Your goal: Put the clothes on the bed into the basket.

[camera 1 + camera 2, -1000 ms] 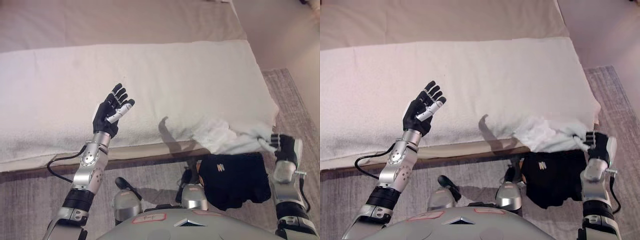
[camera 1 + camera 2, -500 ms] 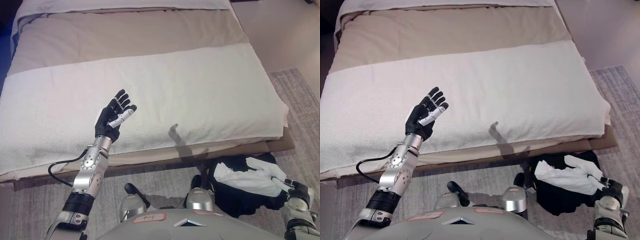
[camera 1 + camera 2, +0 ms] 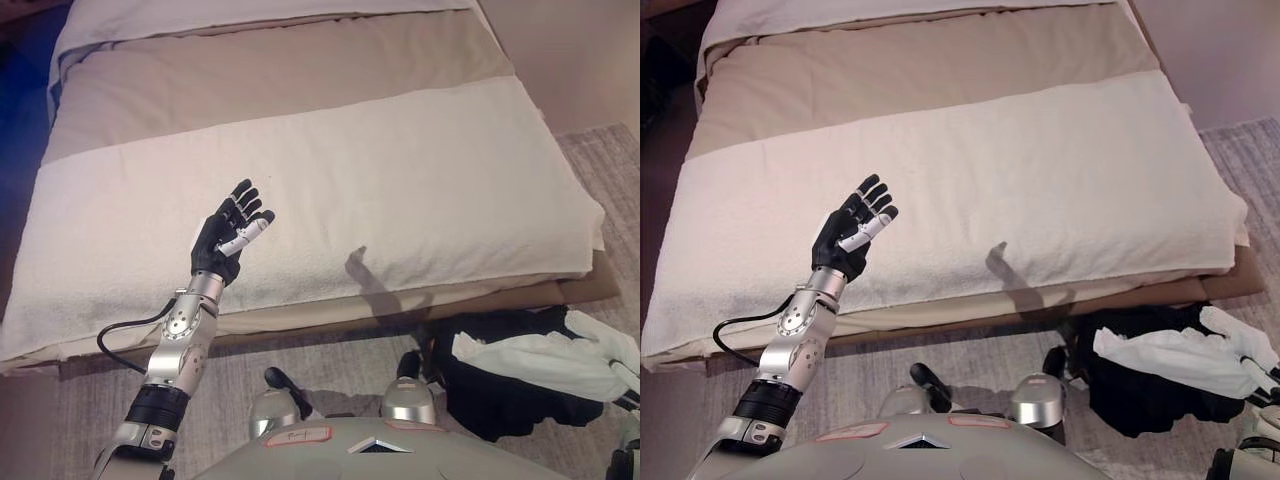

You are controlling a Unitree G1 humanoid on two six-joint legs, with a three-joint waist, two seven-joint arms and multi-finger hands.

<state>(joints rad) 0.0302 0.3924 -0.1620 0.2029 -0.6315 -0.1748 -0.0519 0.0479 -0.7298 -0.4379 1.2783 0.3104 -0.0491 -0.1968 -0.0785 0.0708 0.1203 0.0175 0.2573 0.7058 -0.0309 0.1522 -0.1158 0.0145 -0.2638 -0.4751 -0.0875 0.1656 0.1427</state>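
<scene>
The left robot hand (image 3: 230, 232) is held up over the near edge of the bed (image 3: 330, 170), its fingers spread and straight, nothing gripped. The bed is covered by a white blanket (image 3: 970, 190) across the near part and a beige cover (image 3: 920, 70) further back, and no clothes are seen on it. On the grey carpet (image 3: 90, 420) at the lower right, just beside the foot of the bed, a white garment (image 3: 1180, 357) is draped over a black garment (image 3: 500, 395).

The right robot hand (image 3: 1262, 380) is seen in both eye views, at the far right edge, touching the end of the white garment. Whether its fingers are curled on the cloth cannot be told. In the left eye view that hand is partly cut off by the frame edge. No basket wall can be made out beneath the clothes in either view.
</scene>
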